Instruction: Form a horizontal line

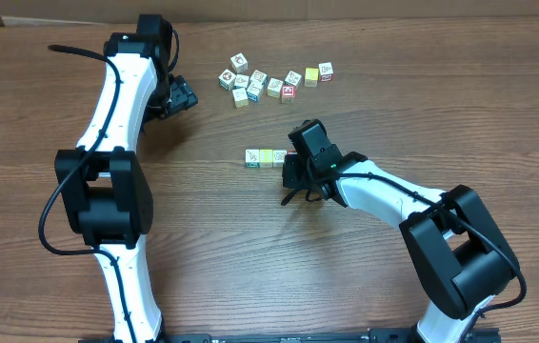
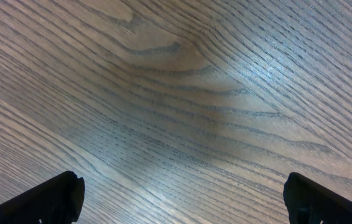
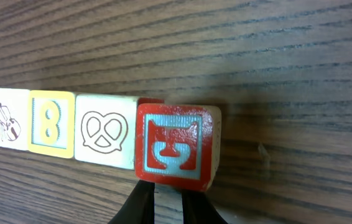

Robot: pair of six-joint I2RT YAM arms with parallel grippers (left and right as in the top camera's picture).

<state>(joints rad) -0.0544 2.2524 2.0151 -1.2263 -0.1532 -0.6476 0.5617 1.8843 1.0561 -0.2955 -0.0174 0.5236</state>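
Observation:
The horizontal line (image 3: 101, 130) runs left to right: a white violin cube (image 3: 5, 117), a yellow cube (image 3: 51, 123), a white pretzel cube (image 3: 104, 132) and a red-faced cube (image 3: 176, 146), edge to edge. The red cube sits a little lower than the others. My right gripper (image 3: 166, 190) has its fingertips against the red cube's near side, almost shut, with a thin strip of table between them. From overhead the line (image 1: 266, 157) lies left of my right gripper (image 1: 294, 164), which hides the red cube. My left gripper (image 2: 182, 199) hangs open over bare wood.
A loose cluster of several similar cubes (image 1: 260, 84) lies at the back centre, well behind the row. The left arm (image 1: 117, 105) stretches along the left side, its gripper (image 1: 180, 95) just left of that cluster. The right arm (image 1: 393, 200) reaches in from the front right.

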